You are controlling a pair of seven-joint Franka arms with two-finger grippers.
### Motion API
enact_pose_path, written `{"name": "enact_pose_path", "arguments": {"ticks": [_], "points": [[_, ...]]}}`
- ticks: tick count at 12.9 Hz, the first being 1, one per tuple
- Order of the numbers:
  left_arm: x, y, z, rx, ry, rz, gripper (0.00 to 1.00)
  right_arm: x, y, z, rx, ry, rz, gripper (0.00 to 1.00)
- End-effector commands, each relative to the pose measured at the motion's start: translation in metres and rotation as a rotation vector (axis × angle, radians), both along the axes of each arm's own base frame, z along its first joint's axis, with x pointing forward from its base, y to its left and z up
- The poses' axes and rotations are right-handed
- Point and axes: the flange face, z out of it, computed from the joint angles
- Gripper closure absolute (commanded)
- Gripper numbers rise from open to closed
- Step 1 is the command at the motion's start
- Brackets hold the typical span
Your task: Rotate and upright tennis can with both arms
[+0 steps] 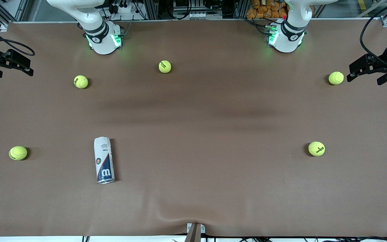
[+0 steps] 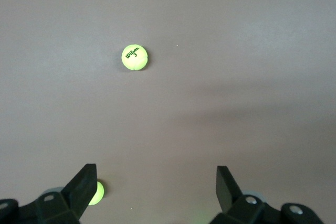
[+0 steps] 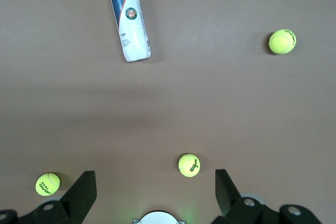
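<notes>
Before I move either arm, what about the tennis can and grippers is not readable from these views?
- Tennis can: underside hidden against the table; small label print too tiny, front and right wrist views.
- Can absent from the left wrist view.
- Left gripper: body partly cut off.
- Right gripper: body partly cut off too.

The tennis can (image 1: 104,160) carries a large white "W" on its navy band — clear in the front and right wrist views. One ball (image 2: 135,57) reads "Wilson 3" — its lettering sits near the middle of the ball
</notes>
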Motion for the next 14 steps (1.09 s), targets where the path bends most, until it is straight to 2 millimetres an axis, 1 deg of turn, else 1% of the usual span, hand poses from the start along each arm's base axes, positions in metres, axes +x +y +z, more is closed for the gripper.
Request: {"name": "enact_pose_path", "arguments": {"ticks": [1, 4, 5, 6, 7, 8, 12, 14], "points": [[-0.01, -0.002, 0.004, -0.018, -0.014, 0.005, 0.0, -0.005, -0.002, 0.002, -0.012, -0.009, 0.01, 0.0], [-0.009, -0.001, 0.003, -0.016, -0.013, 0.005, 0.0, -0.003, -0.003, 0.0, -0.012, -0.009, 0.007, 0.0], [-0.009, -0.004, 0.003, -0.015, -0.013, -0.003, 0.0, 0.0, -0.001, -0.005, -0.012, 0.0, 0.007, 0.0], [-0.009, -0.009, 0.006, -0.005, -0.019, -0.015, 0.0, 0.009, 0.0, -0.018, -0.012, 0.018, 0.009, 0.0], [-0.009, -0.015, 0.009, 0.004, -0.025, -0.028, 0.0, 0.022, 0.001, -0.035, -0.013, 0.035, 0.01, 0.0], [-0.009, -0.017, 0.009, 0.006, -0.025, -0.028, 0.0, 0.034, 0.003, -0.051, -0.015, 0.038, 0.013, 0.0], [-0.01, -0.016, 0.002, 0.005, -0.012, -0.031, 0.0, 0.072, 0.008, -0.093, -0.016, 0.0, 0.022, 0.0], [-0.009, -0.015, 0.003, 0.007, -0.014, -0.041, 0.0, 0.093, 0.02, -0.121, -0.015, -0.022, 0.041, 0.0]]}}
